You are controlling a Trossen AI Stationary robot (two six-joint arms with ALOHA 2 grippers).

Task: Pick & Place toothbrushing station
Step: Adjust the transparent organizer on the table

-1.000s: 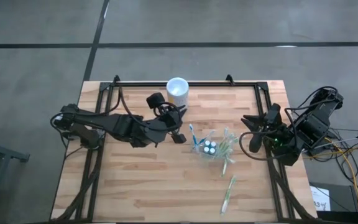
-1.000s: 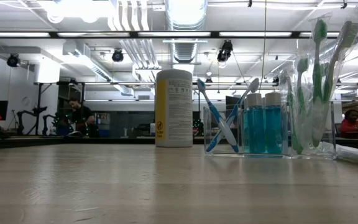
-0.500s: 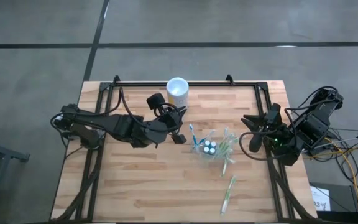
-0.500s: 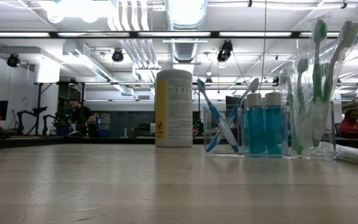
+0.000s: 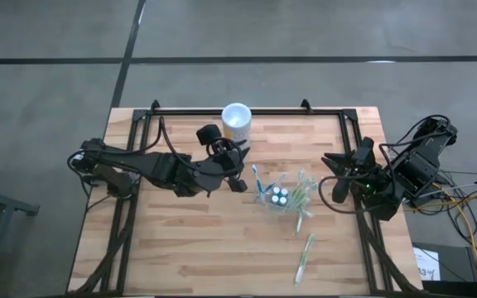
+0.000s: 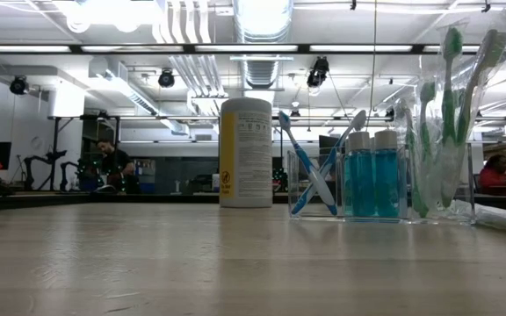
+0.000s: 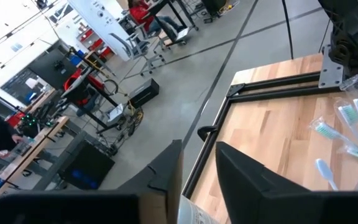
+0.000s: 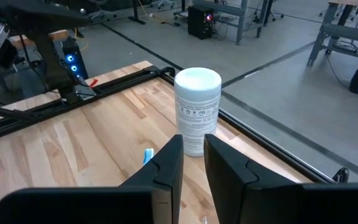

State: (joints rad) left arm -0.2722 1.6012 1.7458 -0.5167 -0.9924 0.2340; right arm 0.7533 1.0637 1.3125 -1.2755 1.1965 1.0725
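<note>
The clear toothbrushing station [image 5: 278, 199] [image 6: 376, 189] stands on the wood at mid table. It holds four blue bottles, a blue toothbrush [image 6: 310, 175] and wrapped green brushes [image 6: 451, 114]. My left gripper [image 5: 237, 172] [image 7: 199, 180] hovers just left of the station, open, with nothing between its fingers. My right gripper [image 5: 335, 180] [image 8: 194, 155] waits near the table's right edge. Its fingers stand a narrow gap apart and hold nothing. Neither gripper shows in the low view.
A white canister [image 5: 236, 120] [image 8: 197, 109] stands upright near the far edge. A wrapped green toothbrush [image 5: 305, 257] lies flat toward the near right. A black frame rail [image 5: 247, 110] runs along the far edge. Bare wood lies at the near left.
</note>
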